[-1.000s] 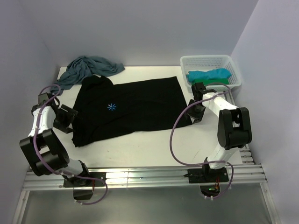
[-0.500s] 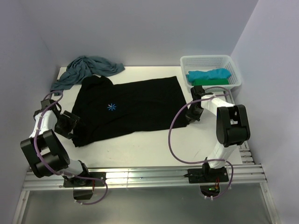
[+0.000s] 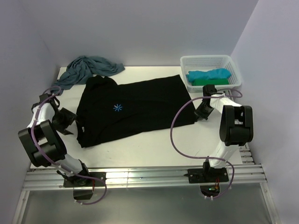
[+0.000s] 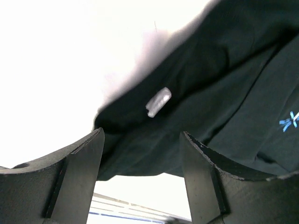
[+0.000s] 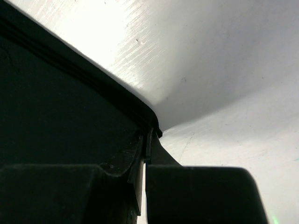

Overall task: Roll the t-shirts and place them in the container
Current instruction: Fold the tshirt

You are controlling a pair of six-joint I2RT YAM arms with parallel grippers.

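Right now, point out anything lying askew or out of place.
The black t-shirt lies slanted across the table, its left edge rumpled beside the open left gripper. The grey-teal t-shirt sits crumpled at the far-left corner.

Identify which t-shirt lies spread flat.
The black t-shirt with the blue starburst; the grey-teal one is bunched up, the turquoise one and green one sit in the basket.

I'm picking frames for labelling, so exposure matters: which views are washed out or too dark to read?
Left wrist: white table blown out, no texture; black t-shirt with blue starburst readable. Right wrist: the shirt is near-featureless black, table shows glare and a soft shadow. Top external: evenly lit, sharp.
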